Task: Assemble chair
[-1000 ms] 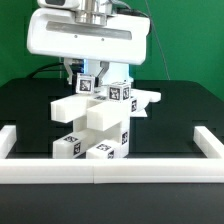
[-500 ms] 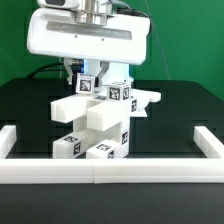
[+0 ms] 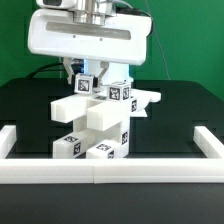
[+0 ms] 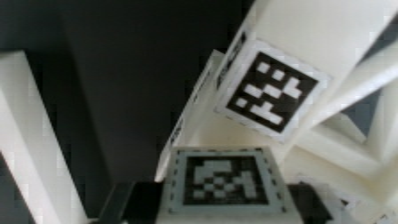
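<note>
The chair (image 3: pixel 95 122) stands partly joined in the middle of the black table, a stack of chunky white blocks with small black-and-white tags. My gripper (image 3: pixel 87 76) hangs straight down over its top and is shut on a small tagged white chair part (image 3: pixel 87 86) that touches the stack's upper end. In the wrist view this chair part (image 4: pixel 217 178) sits between my two dark fingers (image 4: pixel 128 200), and the gripper (image 4: pixel 219 203) is closed against its sides. Beyond it a larger tagged white block (image 4: pixel 276 85) of the chair slants away. The contact below the held part is hidden.
A long white border rail (image 3: pixel 100 172) runs along the table's front and turns up both sides (image 3: pixel 200 140). The white robot hand (image 3: pixel 88 38) fills the space above the chair. A flat white plate (image 3: pixel 145 98) juts out toward the exterior view's right.
</note>
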Motion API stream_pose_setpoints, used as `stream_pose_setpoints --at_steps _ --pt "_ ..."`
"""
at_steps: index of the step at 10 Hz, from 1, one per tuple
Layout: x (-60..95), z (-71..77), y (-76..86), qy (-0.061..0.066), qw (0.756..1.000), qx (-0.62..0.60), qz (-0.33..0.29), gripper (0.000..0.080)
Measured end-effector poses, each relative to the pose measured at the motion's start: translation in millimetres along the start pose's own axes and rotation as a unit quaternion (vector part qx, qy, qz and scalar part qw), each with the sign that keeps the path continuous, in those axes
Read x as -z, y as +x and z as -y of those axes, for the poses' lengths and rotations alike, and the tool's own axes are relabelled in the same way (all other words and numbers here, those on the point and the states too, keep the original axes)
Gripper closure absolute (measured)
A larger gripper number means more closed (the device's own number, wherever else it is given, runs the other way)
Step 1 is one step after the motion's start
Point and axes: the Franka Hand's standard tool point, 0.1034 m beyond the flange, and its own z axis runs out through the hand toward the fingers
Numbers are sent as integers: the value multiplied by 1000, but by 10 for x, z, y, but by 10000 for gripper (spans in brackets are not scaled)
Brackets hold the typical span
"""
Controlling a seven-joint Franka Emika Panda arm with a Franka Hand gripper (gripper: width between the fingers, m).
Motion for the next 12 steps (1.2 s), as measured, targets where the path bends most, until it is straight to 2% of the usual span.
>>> stream_pose_setpoints --at_steps 4,7,10,12 --pt "-1 6 -1 0 990 -139 0 517" --pt "5 5 4 8 974 -227 0 517" --pt "-2 3 5 16 946 -324 -1 517" --pt "-15 16 21 18 911 -411 -4 517"
